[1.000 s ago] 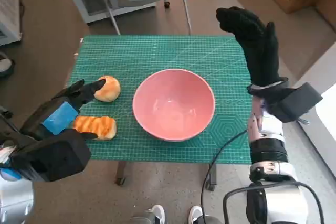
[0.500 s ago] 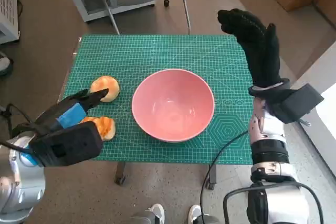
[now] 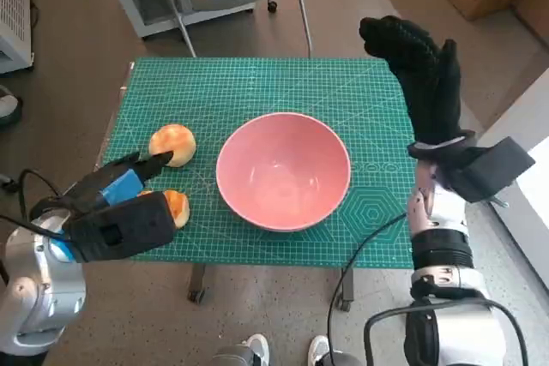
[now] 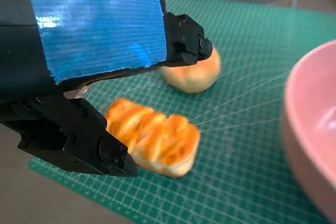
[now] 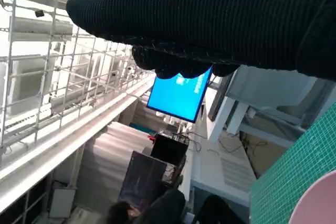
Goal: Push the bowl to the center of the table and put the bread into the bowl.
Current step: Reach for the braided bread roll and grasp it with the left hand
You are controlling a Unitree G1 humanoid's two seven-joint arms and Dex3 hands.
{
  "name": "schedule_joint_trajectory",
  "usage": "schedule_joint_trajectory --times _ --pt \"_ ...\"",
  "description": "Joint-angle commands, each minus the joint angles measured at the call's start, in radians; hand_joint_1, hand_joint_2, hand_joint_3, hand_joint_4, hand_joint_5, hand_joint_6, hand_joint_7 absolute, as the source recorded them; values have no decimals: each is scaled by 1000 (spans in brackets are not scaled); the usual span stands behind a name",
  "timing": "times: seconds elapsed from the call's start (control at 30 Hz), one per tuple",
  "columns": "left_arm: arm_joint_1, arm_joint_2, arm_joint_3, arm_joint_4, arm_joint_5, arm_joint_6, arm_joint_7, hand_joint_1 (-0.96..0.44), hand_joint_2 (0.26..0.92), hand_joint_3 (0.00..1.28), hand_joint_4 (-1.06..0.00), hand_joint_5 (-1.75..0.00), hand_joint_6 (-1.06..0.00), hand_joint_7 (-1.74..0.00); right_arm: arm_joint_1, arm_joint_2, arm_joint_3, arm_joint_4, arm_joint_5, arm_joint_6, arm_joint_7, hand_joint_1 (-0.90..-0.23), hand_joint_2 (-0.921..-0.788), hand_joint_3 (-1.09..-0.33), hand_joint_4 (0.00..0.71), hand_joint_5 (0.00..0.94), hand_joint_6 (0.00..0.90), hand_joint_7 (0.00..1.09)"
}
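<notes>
I see my left hand (image 3: pixel 116 190) hovering fingers-apart and empty over the ridged golden bread loaf (image 4: pixel 152 141) near the table's front-left edge, the round bun (image 3: pixel 172 143) just beyond. The pink round bowl (image 3: pixel 283 170) sits mid-mat with open green cutting mat (image 3: pixel 257 83) behind; my gloved right hand (image 3: pixel 416 70) is raised, fingers extended, above the right edge.

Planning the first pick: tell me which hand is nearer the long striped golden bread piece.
Left. The left hand hovers right over the long striped golden bread piece, fingers apart. The right hand is raised beyond the pink bowl, across the green mat.
</notes>
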Motion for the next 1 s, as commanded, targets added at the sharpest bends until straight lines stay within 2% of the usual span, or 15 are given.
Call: schedule_joint_trajectory --times 0.03,0.43,0.57,0.77,0.8,0.9,1.0 --pt "-27 -16 -33 56 36 -2 10 204 766 18 -78 -6 -262 -10 33 -2 2 5 7 20 6 -580 -921 -592 257 0 334 8" --pt "-80 -70 -118 225 100 -38 37 200 768 23 -99 -6 -283 -8 38 0 0 -2 11 28 5 -578 -921 -591 257 0 336 9" --pt "-94 -86 -144 283 120 -63 52 216 792 43 -134 -15 -311 -15 40 1 0 -7 14 35 5 -574 -921 -591 257 0 336 8" --pt "-116 -103 -182 370 155 -106 79 199 790 70 -181 -10 -356 -15 47 3 1 -20 21 45 10 -569 -921 -589 255 0 337 8" --pt "-117 -105 -183 375 159 -110 80 192 766 123 -195 -7 -369 -10 48 4 1 -23 22 46 10 -568 -921 -588 255 0 337 8" --pt "-125 -111 -200 410 184 -132 99 174 626 421 -242 -9 -406 -8 51 4 0 -27 26 52 15 -566 -921 -587 253 0 337 8" --pt "-127 -115 -211 440 206 -157 118 165 595 523 -296 -23 -445 -19 53 3 0 -31 30 57 18 -568 -921 -586 252 0 338 8"
